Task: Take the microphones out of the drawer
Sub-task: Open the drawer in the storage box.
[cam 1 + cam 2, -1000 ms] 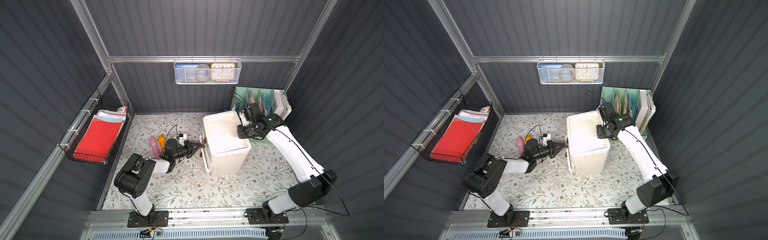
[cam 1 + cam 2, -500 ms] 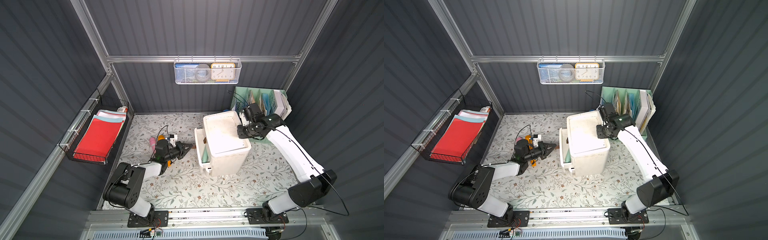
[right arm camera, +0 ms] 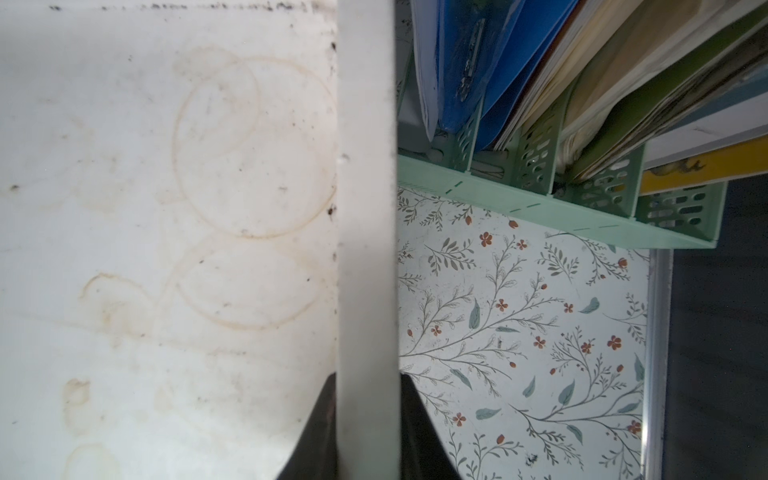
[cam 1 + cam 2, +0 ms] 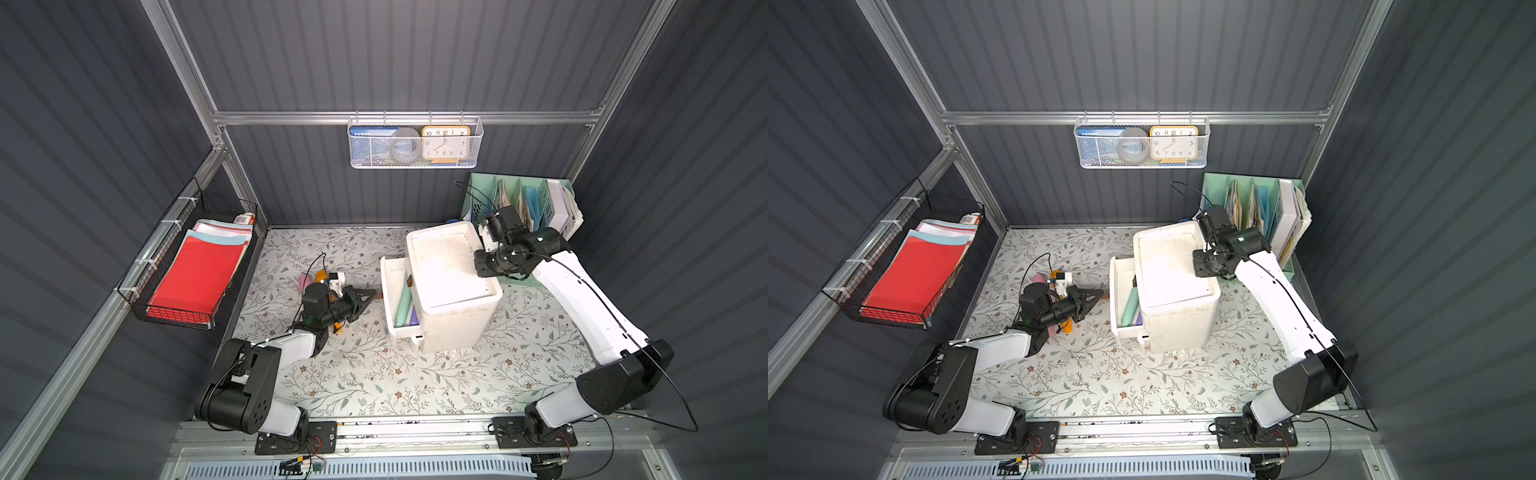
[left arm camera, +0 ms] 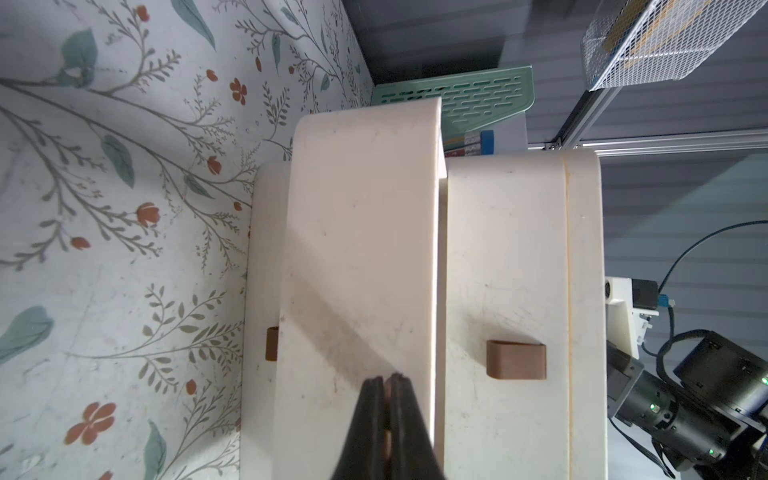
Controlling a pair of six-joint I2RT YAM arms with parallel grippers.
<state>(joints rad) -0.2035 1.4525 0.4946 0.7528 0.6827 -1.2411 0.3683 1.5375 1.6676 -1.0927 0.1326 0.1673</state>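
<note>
A white drawer cabinet [image 4: 449, 270] stands right of the middle. One drawer [image 4: 386, 286] is pulled out to the left; its front [image 5: 357, 249] fills the left wrist view. Inside it lie a long mint-green thing [image 4: 403, 299] and a purple thing [image 4: 414, 318]; I cannot tell which is the microphone. My left gripper [image 4: 371, 296] [image 5: 388, 378] is shut on the drawer's brown handle, low over the table. My right gripper [image 4: 478, 266] [image 3: 365, 376] is shut on the cabinet's top rim [image 3: 365, 249], one finger on each side.
The upper drawer's brown handle [image 5: 515, 359] shows beside the pulled drawer. A pink thing [image 4: 304, 281] and an orange thing [image 4: 336, 328] lie on the table under my left arm. A green file rack [image 4: 528, 199] stands behind the cabinet. Wire baskets [image 4: 415, 143] [image 4: 195, 270] hang on the walls.
My left gripper has moved left with the handle, and the drawer, almost shut a second ago, now stands out. The right arm and the cabinet have stayed in place.
</note>
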